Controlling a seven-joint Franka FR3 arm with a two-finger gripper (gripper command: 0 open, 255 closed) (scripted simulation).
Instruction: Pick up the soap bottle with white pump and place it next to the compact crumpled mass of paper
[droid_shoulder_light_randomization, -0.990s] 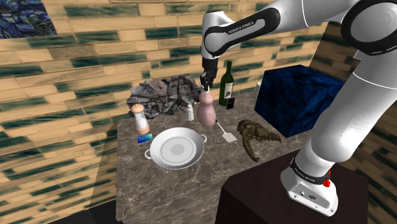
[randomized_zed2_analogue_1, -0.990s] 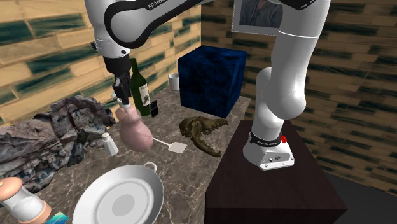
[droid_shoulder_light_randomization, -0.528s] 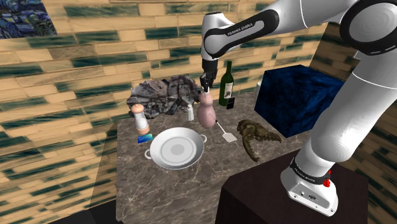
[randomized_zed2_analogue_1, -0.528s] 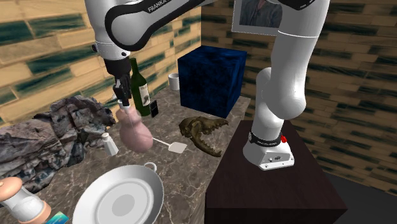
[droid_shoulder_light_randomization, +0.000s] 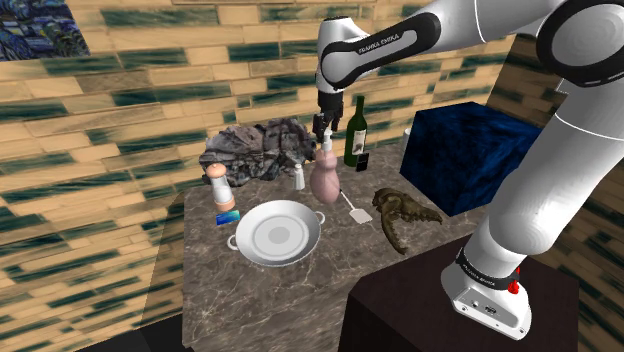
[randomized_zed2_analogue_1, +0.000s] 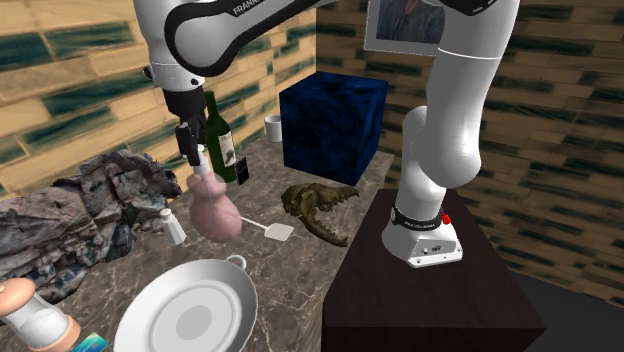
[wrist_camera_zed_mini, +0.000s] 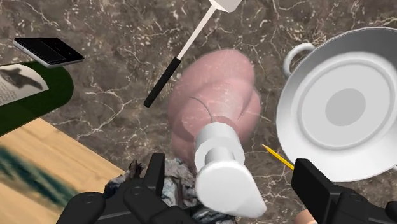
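The hand (wrist_camera_zed_mini: 230, 168) hangs open straight above the pink soap bottle (droid_shoulder_light_randomization: 323, 182), its black fingers well apart on either side of the white pump (wrist_camera_zed_mini: 219, 162) and not touching it. Half a second ago they covered that pump, which now shows bare, while the bottle has settled slightly lower. It stands on the marble surface (droid_shoulder_light_randomization: 300, 290) near the grey crumpled mass of paper (droid_shoulder_light_randomization: 255, 150), between a small white shaker (droid_shoulder_light_randomization: 299, 178) and a spatula (droid_shoulder_light_randomization: 355, 207). This reads as a release, so the placing looks done and the hand need only rise clear without knocking the pump.
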